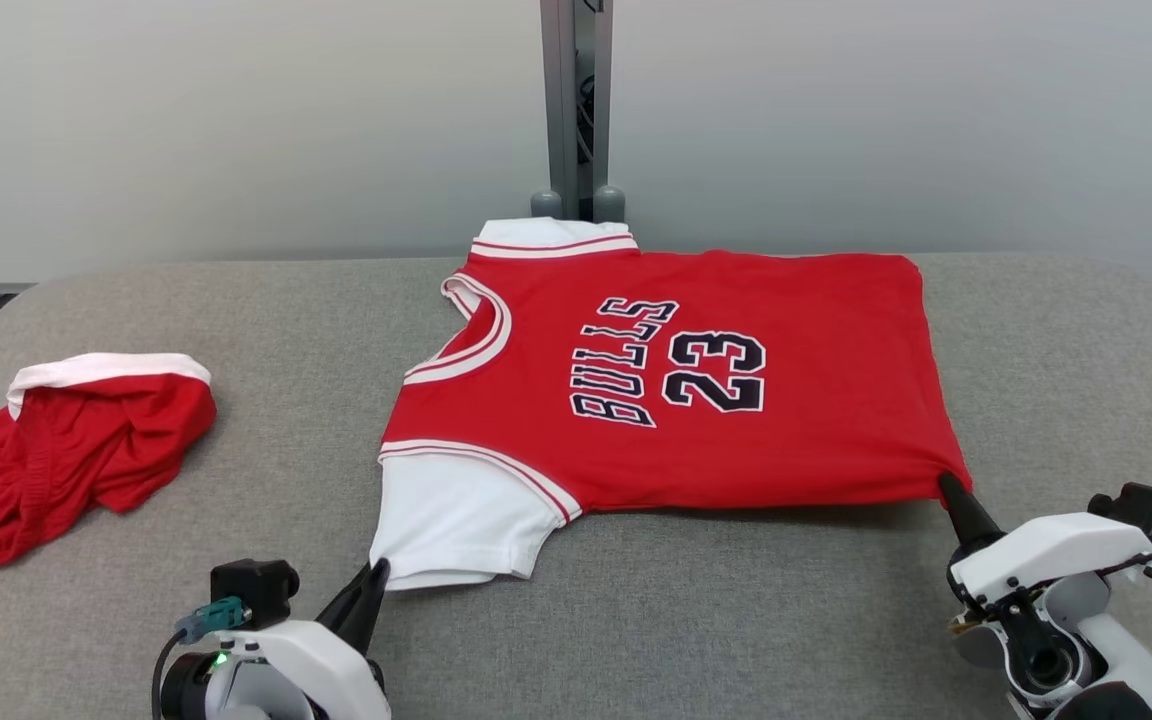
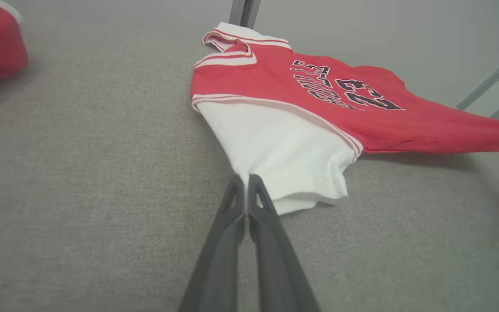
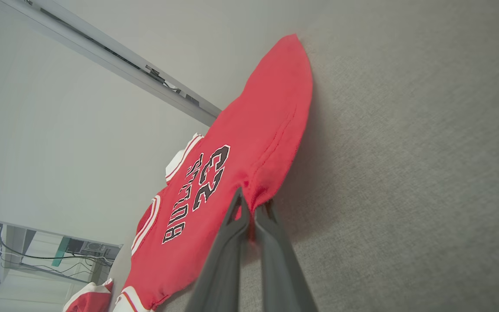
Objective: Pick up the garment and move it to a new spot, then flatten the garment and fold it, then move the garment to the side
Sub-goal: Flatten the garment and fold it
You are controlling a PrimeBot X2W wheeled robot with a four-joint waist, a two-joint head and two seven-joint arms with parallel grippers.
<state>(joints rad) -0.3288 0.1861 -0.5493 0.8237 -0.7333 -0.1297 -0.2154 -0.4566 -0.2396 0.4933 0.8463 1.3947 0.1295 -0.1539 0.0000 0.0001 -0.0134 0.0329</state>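
The garment [image 1: 736,400] is a red jersey with white sleeves and "BULLS 23" on it, spread across the middle of the grey table. My left gripper [image 1: 376,568] is shut on the near corner of its white sleeve [image 2: 284,147]. At the lower right, my right gripper [image 1: 946,485] is shut on the jersey's near hem corner [image 3: 271,182], which is lifted a little off the table. In the left wrist view my fingertips [image 2: 246,178] pinch the sleeve edge. The right wrist view has my gripper [image 3: 249,197] clamped on bunched red fabric.
Crumpled red shorts with a white waistband [image 1: 66,450] lie at the table's left edge. A grey post [image 1: 576,110] stands behind the table against a pale wall. Bare grey table surface [image 1: 736,620] stretches in front of the jersey and to its right.
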